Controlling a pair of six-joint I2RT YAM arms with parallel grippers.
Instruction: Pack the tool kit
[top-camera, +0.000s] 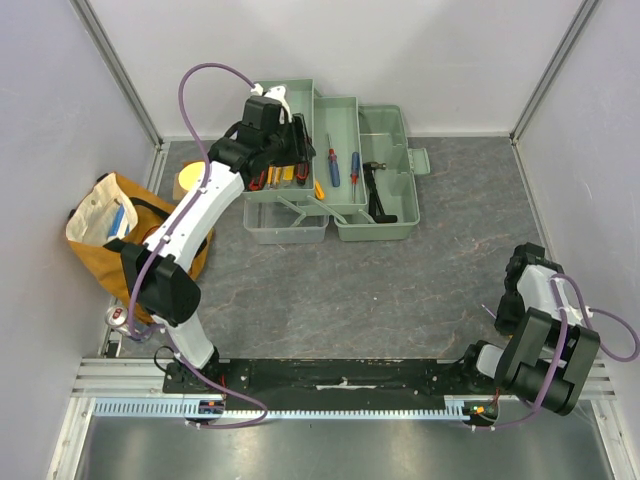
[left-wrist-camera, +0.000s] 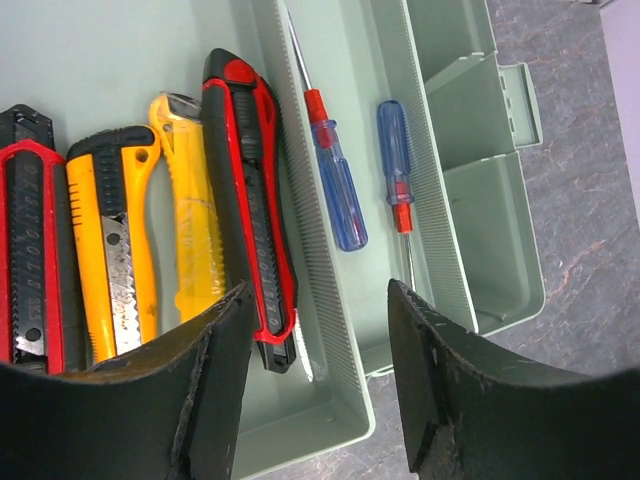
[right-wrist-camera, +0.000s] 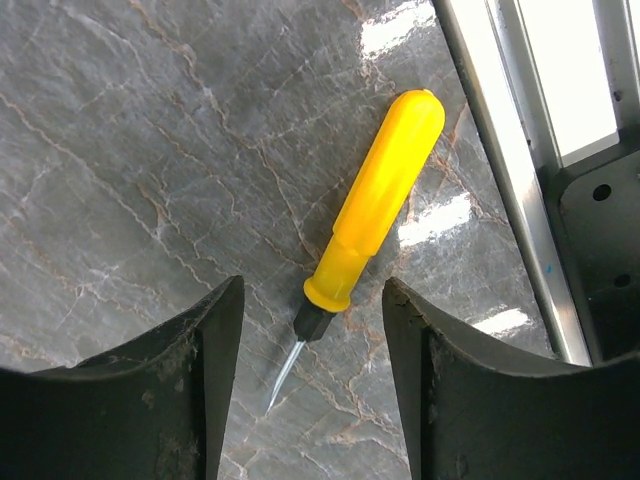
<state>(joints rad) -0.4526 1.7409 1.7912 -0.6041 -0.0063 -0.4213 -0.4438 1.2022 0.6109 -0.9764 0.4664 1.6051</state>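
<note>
Sage-green toolbox sits open at the far side of the bench with its trays fanned out. The left fingers hang right over it, spread apart with nothing between them.

Count just ahead of those fingers: four utility knives packed side by side in one tray. That's a red-and-black knife, a plain yellow knife, a yellow-and-black knife and a second red-and-black knife, which is cut off by the frame edge. All four run lengthwise away from the fingers, and most of the near ends are hidden behind one finger.

The next tray over holds two screwdrivers lying head to tail. One blue-handled screwdriver has its shaft pointing away from the fingers, and the other blue screwdriver has its shaft pointing back at them.

There's also a black hammer in the end compartment.

The right fingers are open too, gripping nothing. One yellow-handled screwdriver lies on the bench just ahead of them. It sits on a diagonal, blade tip poking back into the gap between the fingers and butt end slanting off toward the metal rail.

One cloth bag is off to the side.
</note>
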